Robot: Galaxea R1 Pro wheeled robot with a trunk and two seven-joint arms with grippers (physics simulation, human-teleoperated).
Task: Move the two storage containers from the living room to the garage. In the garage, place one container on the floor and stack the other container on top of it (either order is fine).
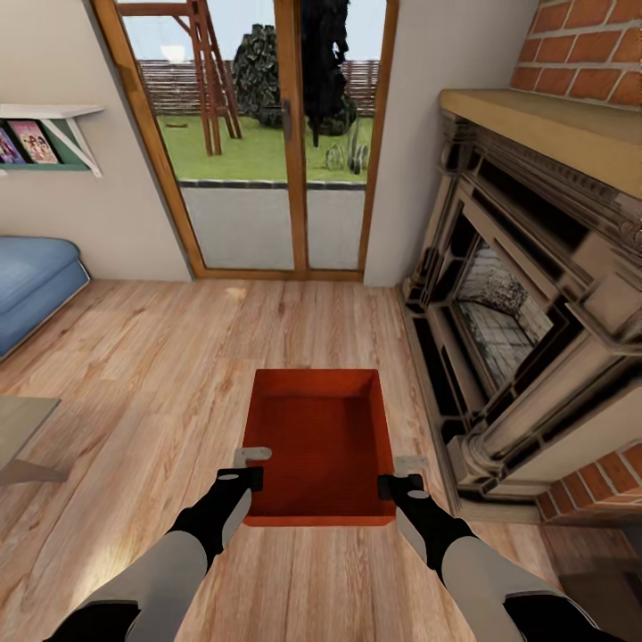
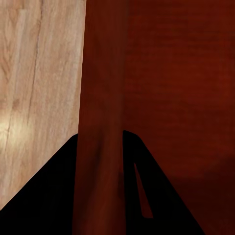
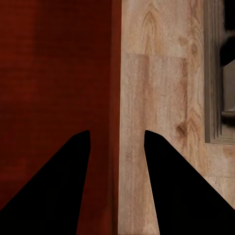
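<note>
Straddling thin, stiff, probably light storage container (image 1: 321, 446) side walls: left end effector (image 2: 100, 196) clenching, right end effector (image 3: 116, 196) parted.

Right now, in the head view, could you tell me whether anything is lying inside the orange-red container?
No, the container is open-topped and its bare flat bottom shows, with nothing lying in it.

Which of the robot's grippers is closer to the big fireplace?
The right gripper, at the red bin's wall beside the fireplace. The left gripper holds the opposite wall, toward the blue sofa.
</note>
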